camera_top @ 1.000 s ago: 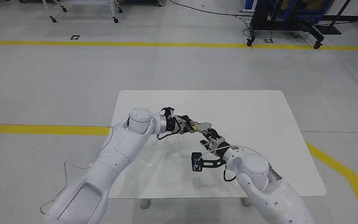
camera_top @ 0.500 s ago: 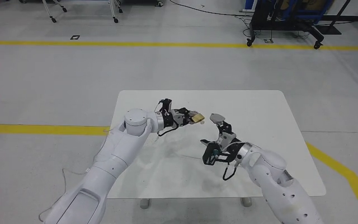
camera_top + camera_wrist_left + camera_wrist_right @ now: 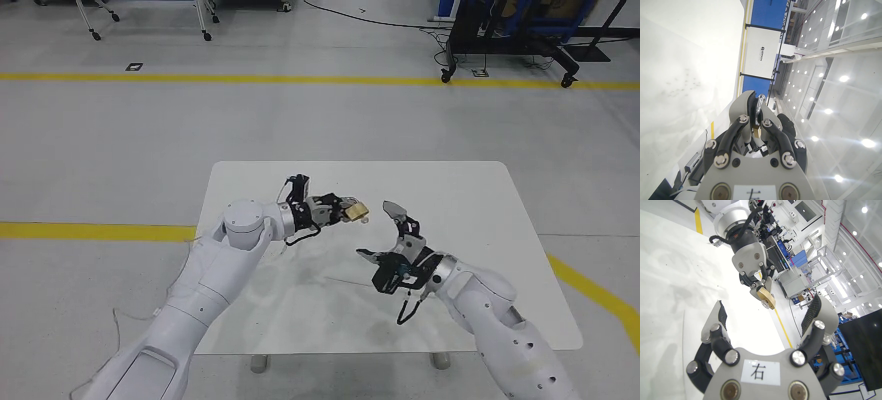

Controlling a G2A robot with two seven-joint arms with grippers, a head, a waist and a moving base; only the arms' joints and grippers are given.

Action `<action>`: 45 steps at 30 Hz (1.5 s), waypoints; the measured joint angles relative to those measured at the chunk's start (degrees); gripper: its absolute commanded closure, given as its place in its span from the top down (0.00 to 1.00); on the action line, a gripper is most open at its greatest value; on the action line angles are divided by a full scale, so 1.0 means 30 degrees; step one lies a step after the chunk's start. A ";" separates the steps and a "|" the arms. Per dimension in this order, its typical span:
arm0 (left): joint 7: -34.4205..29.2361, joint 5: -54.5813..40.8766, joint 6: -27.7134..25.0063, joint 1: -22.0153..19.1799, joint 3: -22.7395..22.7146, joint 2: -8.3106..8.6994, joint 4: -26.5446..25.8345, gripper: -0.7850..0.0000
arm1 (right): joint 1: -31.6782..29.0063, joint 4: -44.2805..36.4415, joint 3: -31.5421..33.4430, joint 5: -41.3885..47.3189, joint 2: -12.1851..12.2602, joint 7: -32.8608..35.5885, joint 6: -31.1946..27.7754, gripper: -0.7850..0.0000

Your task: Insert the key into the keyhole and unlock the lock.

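A brass padlock (image 3: 353,210) hangs above the white table (image 3: 470,195), with my left gripper (image 3: 340,209) shut on it. Seen from the right wrist, the padlock (image 3: 767,297) sticks out from the left gripper (image 3: 761,288), and a round silver key head (image 3: 764,304) sits at its lower end. From the left wrist, a brass corner (image 3: 757,133) shows between the closed fingers (image 3: 740,108). My right gripper (image 3: 381,233) is open a short way to the right of the lock, and nothing lies between its ribbed pads (image 3: 811,310).
The table's front edge (image 3: 400,350) lies below both arms. Bare table (image 3: 668,279) surrounds the grippers. A black wheeled rack (image 3: 510,45) stands on the floor far behind the table.
My right gripper was at the lock a second ago; it has drawn back to the right and now stands open. The left gripper lifted the padlock slightly.
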 measured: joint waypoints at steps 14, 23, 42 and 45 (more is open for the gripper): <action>0.0305 0.0056 0.0024 0.0376 -0.0417 0.0075 -0.0486 0.00 | 0.0395 0.0747 -0.1331 -0.1052 -0.0299 0.2335 0.2580 0.08; 0.0510 0.0414 -0.0047 0.0615 -0.0692 0.0169 -0.0838 0.00 | 0.0184 0.0369 -0.1935 -0.2408 -0.0420 0.3570 0.3920 0.17; 0.1001 0.1300 0.0229 0.0821 -0.0649 0.0202 -0.1285 0.00 | 0.0554 0.0358 -0.2538 -0.2942 -0.0595 0.3867 0.4109 0.21; 0.1009 0.1385 0.0277 0.0798 -0.0619 0.0193 -0.1293 0.00 | 0.0692 0.0385 -0.2780 -0.3206 -0.0646 0.4125 0.4128 0.02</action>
